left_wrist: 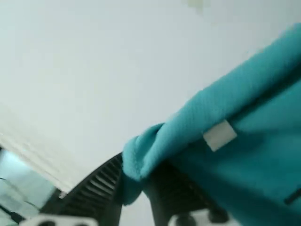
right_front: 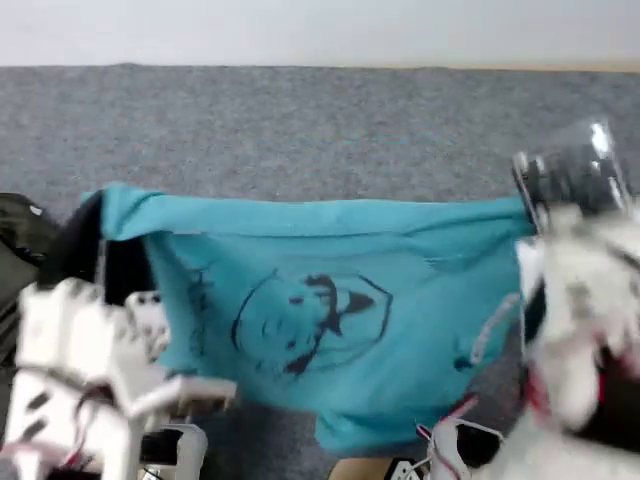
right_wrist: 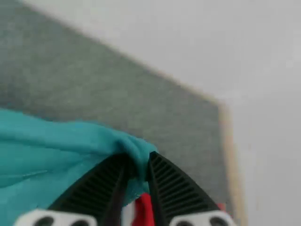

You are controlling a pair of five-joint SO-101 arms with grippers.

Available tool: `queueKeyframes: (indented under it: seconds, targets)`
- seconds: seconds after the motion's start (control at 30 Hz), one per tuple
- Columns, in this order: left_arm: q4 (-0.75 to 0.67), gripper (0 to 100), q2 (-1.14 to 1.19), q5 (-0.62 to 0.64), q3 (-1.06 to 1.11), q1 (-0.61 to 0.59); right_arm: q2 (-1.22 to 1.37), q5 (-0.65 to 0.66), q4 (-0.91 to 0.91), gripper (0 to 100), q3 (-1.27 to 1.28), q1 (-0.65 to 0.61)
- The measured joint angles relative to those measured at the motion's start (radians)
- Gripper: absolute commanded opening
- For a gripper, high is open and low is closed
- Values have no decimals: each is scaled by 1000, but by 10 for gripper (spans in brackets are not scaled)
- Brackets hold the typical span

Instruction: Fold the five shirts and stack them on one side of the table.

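Observation:
A teal shirt (right_front: 330, 310) with a dark round print hangs spread in the air above the grey table (right_front: 300, 130), held by its two upper corners. My left gripper (right_front: 105, 215) is shut on the shirt's left corner; the left wrist view shows its black fingers (left_wrist: 164, 188) pinching the teal hem (left_wrist: 141, 155), with a white label (left_wrist: 219, 135) close by. My right gripper (right_front: 525, 215) is shut on the right corner; in the right wrist view the black ribbed fingers (right_wrist: 164, 181) clamp the teal fabric (right_wrist: 134, 148) above the table.
A dark garment (right_front: 20, 235) lies at the table's left edge. The grey table surface (right_wrist: 94, 80) stretches behind the shirt to a pale wall. The table's far edge has a light wooden border (right_wrist: 228, 141).

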Motion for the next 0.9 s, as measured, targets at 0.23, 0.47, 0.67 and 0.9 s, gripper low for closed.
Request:
queueKeyframes:
  seconds: [0.23, 0.47, 0.67, 0.9]
  targets:
    - [-307, 3, 11, 15, 416, -37, 215, -55, -278, 12, 242, -114]
    - [-523, 3, 12, 21, 651, -37, 430, -92, -525, 12, 292, -155]
    - [-557, 3, 17, 21, 680, -37, 529, -92, -634, 12, 292, -183]
    - [-568, 3, 264, 106, 474, -37, 540, -94, -677, 12, 292, -193]
